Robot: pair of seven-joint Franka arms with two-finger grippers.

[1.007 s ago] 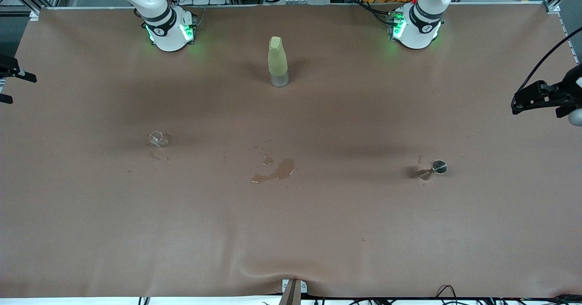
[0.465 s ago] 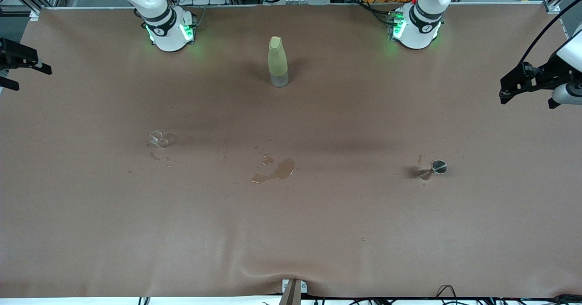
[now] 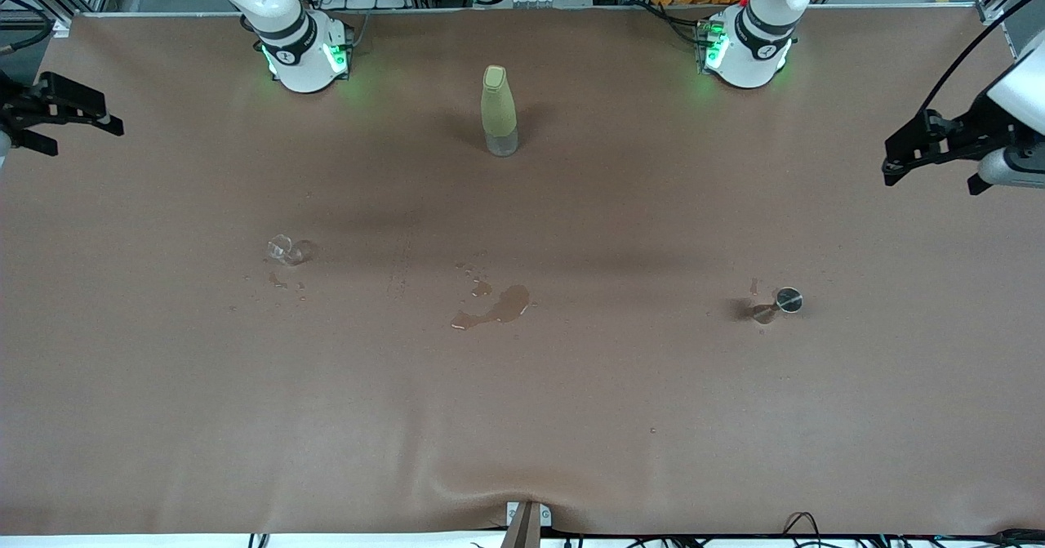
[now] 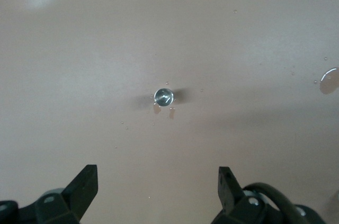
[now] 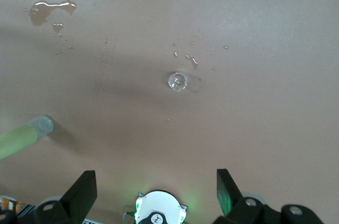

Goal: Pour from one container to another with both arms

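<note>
- My left hand (image 3: 927, 149) hangs in the air over the counter's (image 3: 571, 417) edge at the left arm's end, its fingers (image 4: 85, 187) spread wide with nothing between them.
- My right hand (image 3: 69, 113) hangs over the counter's edge at the right arm's end, fingers (image 5: 82, 192) just as wide apart and empty.
- A tall yellow-green bottle (image 3: 499, 109) stands upright between my two bases, close to the edge where they are mounted; its bottom part is clear.
- A small clear glass cup (image 3: 282, 249) sits on the counter toward the right arm's end, nearer to the front camera than the bottle, with a few droplets (image 3: 282, 282) just beside it.
- A small metal cup (image 3: 785, 300) stands toward the left arm's end, well apart from the glass one, seen from straight above in the left wrist view (image 4: 163, 97).
- A brown puddle (image 3: 498, 308) lies mid-counter between the two cups, with smaller splashes next to it.
</note>
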